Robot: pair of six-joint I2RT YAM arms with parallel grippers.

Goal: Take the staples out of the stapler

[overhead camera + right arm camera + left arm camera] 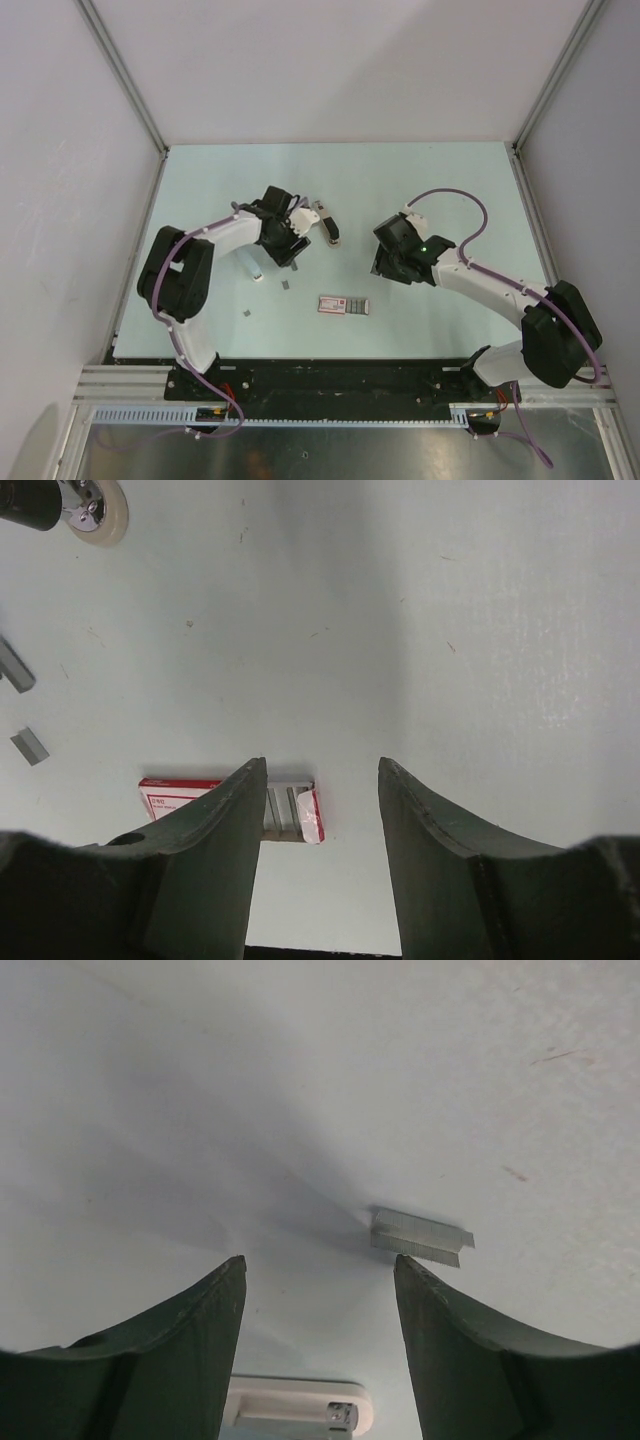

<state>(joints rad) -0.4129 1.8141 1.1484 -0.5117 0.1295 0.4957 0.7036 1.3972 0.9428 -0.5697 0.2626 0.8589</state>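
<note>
The stapler (325, 222), dark with a pale beige top, lies on the table just right of my left gripper (288, 252). Its rounded end shows at the top left of the right wrist view (95, 505). A short grey strip of staples (287, 284) lies loose on the table. In the left wrist view it (420, 1237) sits just beyond my right fingertip. My left gripper (320, 1265) is open and empty above the table. Another staple strip (246, 313) lies nearer the front. My right gripper (383, 268) is open and empty; in its own view (322, 765) it hovers over the table close to a box.
A flat pink-and-white box (344, 304), one end open, lies in front of the centre and shows behind my left finger in the right wrist view (165, 792). A pale blue stapler (257, 278) lies by my left gripper. A pale piece with a rivet (300, 1405) shows under the left fingers.
</note>
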